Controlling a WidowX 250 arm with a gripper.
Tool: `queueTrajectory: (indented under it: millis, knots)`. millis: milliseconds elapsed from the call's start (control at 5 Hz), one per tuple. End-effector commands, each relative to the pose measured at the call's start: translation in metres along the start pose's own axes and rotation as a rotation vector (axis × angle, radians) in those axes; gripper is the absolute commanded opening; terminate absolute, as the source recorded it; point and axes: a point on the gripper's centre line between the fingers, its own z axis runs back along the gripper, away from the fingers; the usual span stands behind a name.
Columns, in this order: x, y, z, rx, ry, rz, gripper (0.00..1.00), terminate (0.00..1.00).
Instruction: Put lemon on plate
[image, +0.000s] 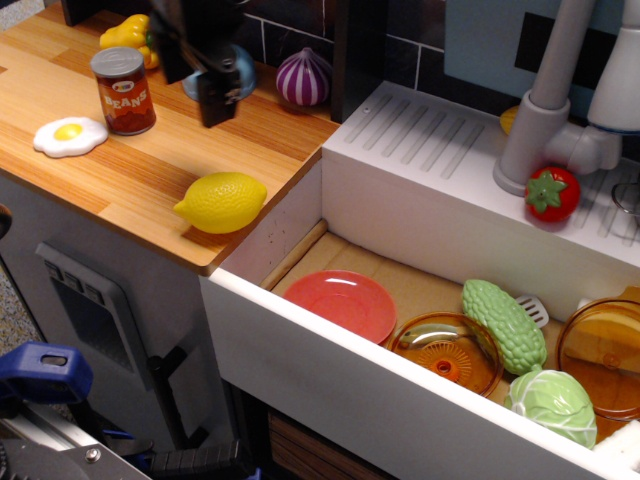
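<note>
Observation.image has the claw (213, 95) up at the back of the wooden counter (130, 180), dark and motion-blurred, hanging above the boards — whether its jaws are parted or pressed together, I cannot tell from this smear. Nothing visible in its grip. Down and slightly to the right of the claw, nearer the camera, sits the lemon (222, 203), glossy yellow, lying on its side close to the counter's front edge, well apart from the claw. Further down and right again, inside the white sink (400, 170), the plate (342, 303) lies flat on the sink floor, coral-red, bare on top. To the claw's left stands the bean can (123, 90), upright, with a fried egg (69, 135) lower left of it and a yellow pepper (128, 35) just behind the can. Right behind the claw, partly hidden, a blue bowl (240, 70); to its right, the purple onion (303, 76). Beside the plate, touching or nearly so, an orange lid (447, 352), then the green gourd (503, 324).
</note>
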Motion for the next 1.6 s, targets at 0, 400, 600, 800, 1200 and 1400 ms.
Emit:
queueTrajectory:
  millis: [0, 400, 600, 800, 1200, 1400]
  knots:
    - [0.003, -0.013, 0.019, 0.035, -0.06, -0.002, 1.0, 0.0]
    - [-0.002, -0.042, 0.018, 0.023, -0.057, -0.005, 1.0, 0.0]
    - [-0.005, -0.048, 0.011, 0.02, -0.075, -0.022, 1.0, 0.0]
    - [-0.014, -0.051, 0.001, 0.006, -0.064, -0.024, 1.0, 0.0]
    - [-0.021, -0.051, -0.021, 0.027, -0.086, -0.031, 1.0, 0.0]
    - [-0.025, -0.051, -0.033, 0.019, -0.106, -0.021, 1.0, 0.0]
